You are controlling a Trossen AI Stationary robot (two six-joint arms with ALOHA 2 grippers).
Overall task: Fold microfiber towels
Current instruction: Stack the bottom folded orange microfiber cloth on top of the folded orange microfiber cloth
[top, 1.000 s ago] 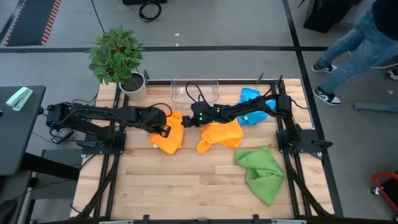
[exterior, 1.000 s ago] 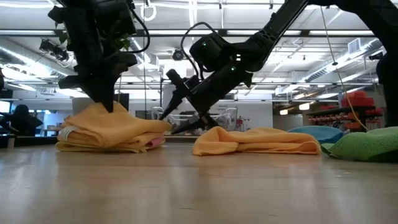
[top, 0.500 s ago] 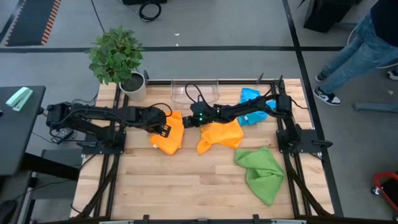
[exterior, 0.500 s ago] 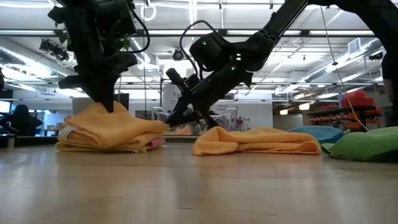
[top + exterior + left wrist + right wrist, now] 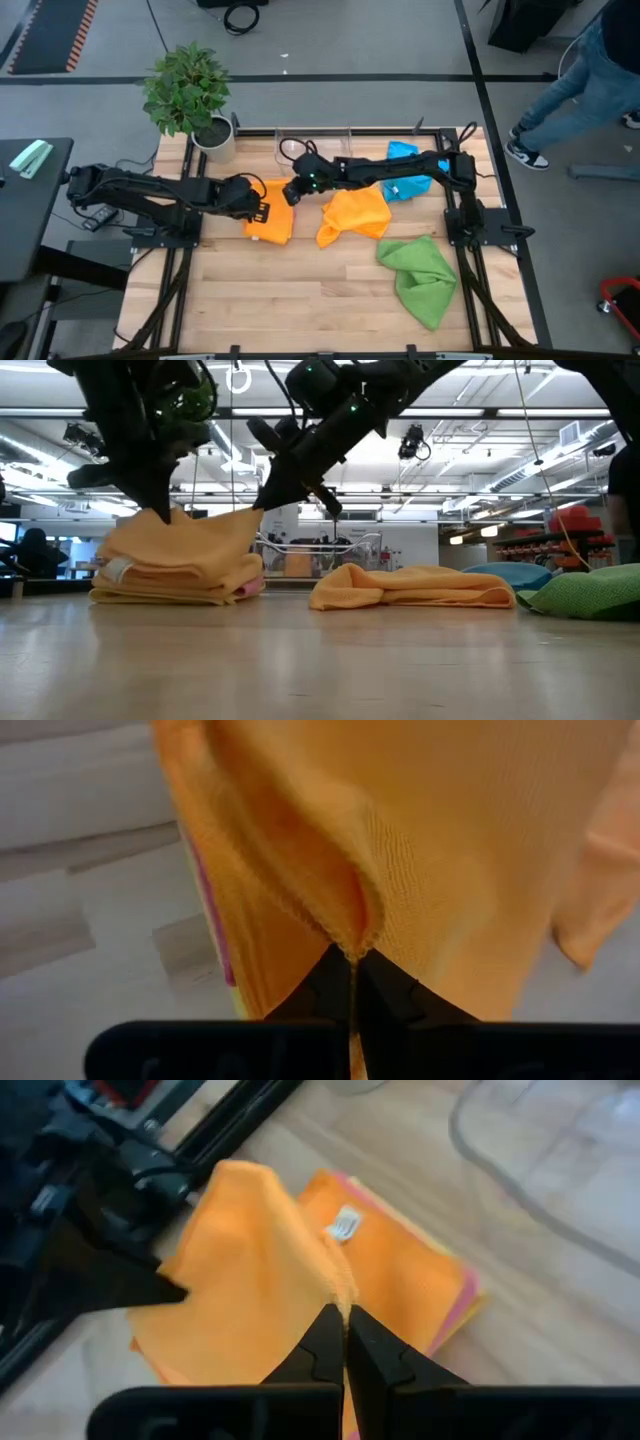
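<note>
The soft square orange microfiber towel (image 5: 272, 212) on top of the folded stack near the desk's far-left area is now pinched at both ends and lifted. A second ago only its left end was held up, by my left gripper, with my right gripper wide above its edge; now my right gripper (image 5: 291, 193) has clamped shut on the edge nearer the desk centre and pulled it up, and my left gripper (image 5: 262, 210) is closed tight on the opposite edge. In the low view the towel (image 5: 185, 545) tents up between the two grips, sagging in the middle. Means the grab step is done and I judge the next move is carrying one edge over for the fold.

Long axis of the lifted towel runs roughly left-right across the desk, between the two grippers; raised edge points up and toward the far edge. A white tag shows on the stack (image 5: 345, 1224).

Under it sit thin pink and yellow layers (image 5: 245, 588), already folded. Just right of the stack lies a second crumpled orange microfiber towel (image 5: 355, 215), then a blue one (image 5: 405, 170) toward the far-right corner, and a loose green one (image 5: 420, 275) near the right edge, all unfolded.
</note>
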